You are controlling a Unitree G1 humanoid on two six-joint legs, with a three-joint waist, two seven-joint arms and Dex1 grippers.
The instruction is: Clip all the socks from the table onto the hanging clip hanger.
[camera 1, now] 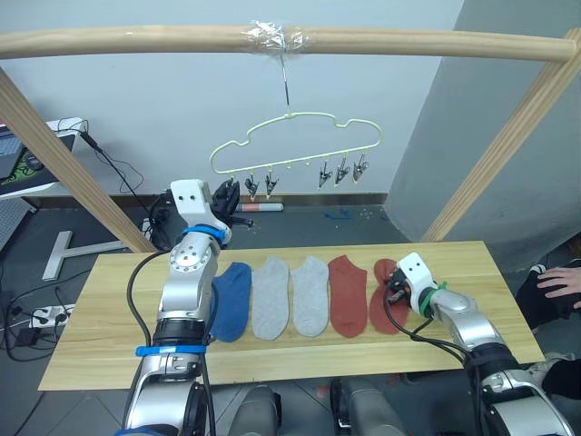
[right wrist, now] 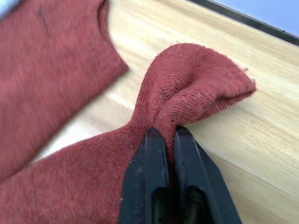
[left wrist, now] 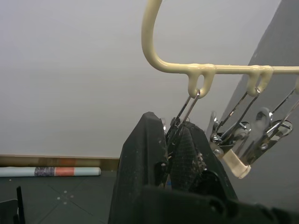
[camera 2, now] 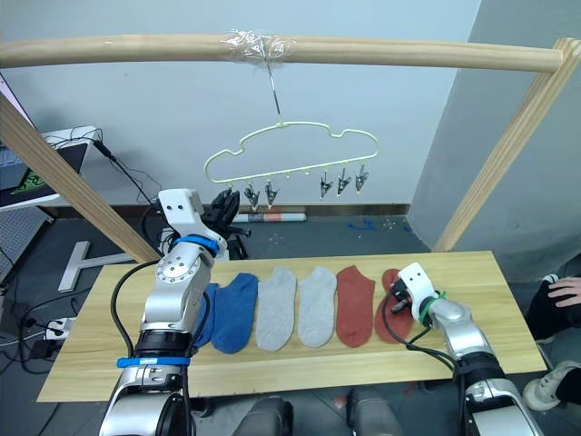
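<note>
The pale yellow-green clip hanger (camera 1: 295, 136) hangs by its hook from the wooden bar, with several dark metal clips (camera 1: 342, 171) along its lower wire. My left gripper (left wrist: 174, 130) is raised to the leftmost clip (left wrist: 187, 109) and shut on it. Several socks lie side by side on the table (camera 1: 109, 318): blue (camera 1: 231, 300), two light grey (camera 1: 270, 309), and two rust red (camera 1: 348, 295). My right gripper (right wrist: 164, 133) is shut on the bunched cuff of the rightmost red sock (right wrist: 196, 88), low on the table at the row's right end.
A thick wooden frame bar (camera 1: 408, 41) spans overhead on slanted posts (camera 1: 64, 154) at both sides. A person's hand (camera 1: 558, 282) rests past the table's right end. A rolled tube (camera 1: 259, 207) and cables lie on the floor behind.
</note>
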